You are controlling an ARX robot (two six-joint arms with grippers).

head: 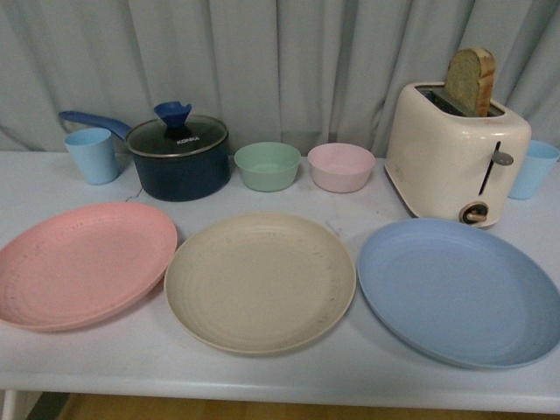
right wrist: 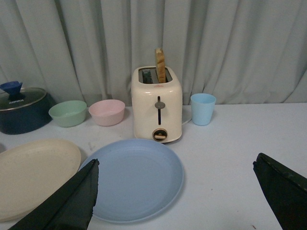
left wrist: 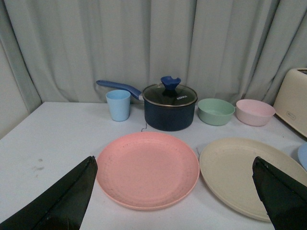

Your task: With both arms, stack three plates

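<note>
Nothing is stacked yet. The three plates lie flat and separate in a row along the near side of the worktop (head: 262, 381): the pink plate (head: 83, 262) on the left, the beige plate (head: 260, 282) in the middle and the light blue plate (head: 459, 289) on the right. Each sits just beside its neighbour, with no gap visible in the wrist views, and none rests on another.

The left pincer (left wrist: 173, 165) is spread wide and empty, facing the pink plate from the near side. The right pincer (right wrist: 176, 163) is likewise released and empty, facing the light blue plate. Neither touches a plate, and neither arm shows in the front view.

Judging from this, the whole job remains: two plates have to be lifted and set onto the third.

Behind the row stand a lidded dark blue saucepan (head: 178, 157), a mint bowl (head: 267, 166), a pink bowl (head: 341, 166) and a cream toaster (head: 455, 153) holding a bread slice (head: 472, 80), close behind the light blue plate.
</note>
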